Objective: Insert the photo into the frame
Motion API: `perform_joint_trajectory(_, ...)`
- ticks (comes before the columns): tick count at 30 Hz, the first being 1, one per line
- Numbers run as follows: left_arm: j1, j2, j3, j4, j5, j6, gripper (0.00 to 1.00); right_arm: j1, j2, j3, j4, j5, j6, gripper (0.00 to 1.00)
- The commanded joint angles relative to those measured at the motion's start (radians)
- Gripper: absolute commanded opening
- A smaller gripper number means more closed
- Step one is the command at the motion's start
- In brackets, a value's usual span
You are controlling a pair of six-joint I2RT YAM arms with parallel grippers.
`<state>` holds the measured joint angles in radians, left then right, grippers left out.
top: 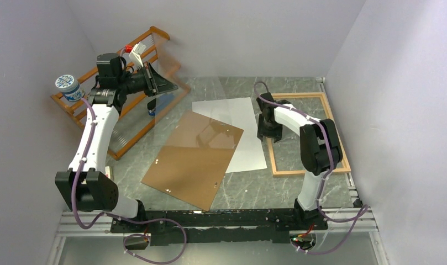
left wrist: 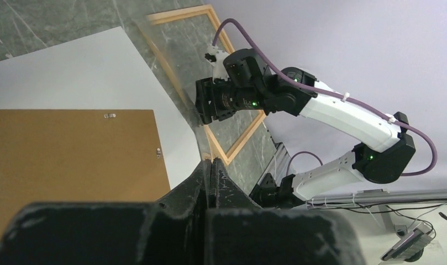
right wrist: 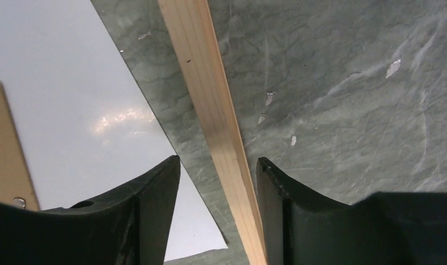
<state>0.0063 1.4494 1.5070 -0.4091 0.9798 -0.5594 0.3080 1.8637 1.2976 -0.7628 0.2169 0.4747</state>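
Observation:
The photo (top: 240,124) lies white back up in the middle of the table, its near left part under the brown backing board (top: 193,160). The frame (top: 336,138), with its thin light-wood border, lies flat at the right. My right gripper (top: 265,134) is open and low over the frame's left border (right wrist: 210,99), one finger on each side of it; the photo's edge (right wrist: 72,83) is just to the left. My left gripper (top: 174,86) is raised at the back left, shut on the edge of a clear pane (left wrist: 177,83) that it holds tilted.
An orange-brown slatted rack (top: 127,130) stands at the back left with a blue-and-white cup (top: 69,87) on its end. Walls close in on both sides and at the back. The backing board also shows in the left wrist view (left wrist: 72,149).

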Motion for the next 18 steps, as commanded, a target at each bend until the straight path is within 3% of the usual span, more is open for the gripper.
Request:
perform_joint_trajectory(1, 0.0, -0.053, -0.026, -0.005, -0.015, 0.017, 0.03, -0.002, 0.016, 0.068, -0.025, 0.081, 0.0, 0.54)
perform_joint_trajectory(7, 0.0, -0.047, -0.015, -0.009, -0.01, 0.011, 0.03, -0.001, 0.07, 0.069, -0.001, 0.011, -0.024, 0.37)
perform_joint_trajectory(15, 0.0, -0.034, 0.002, -0.026, -0.007, -0.003, 0.03, -0.004, 0.088, 0.063, 0.011, 0.005, -0.025, 0.41)
perform_joint_trajectory(18, -0.028, -0.043, 0.007, -0.034, -0.021, -0.002, 0.03, -0.003, 0.095, 0.073, -0.002, 0.001, -0.01, 0.29)
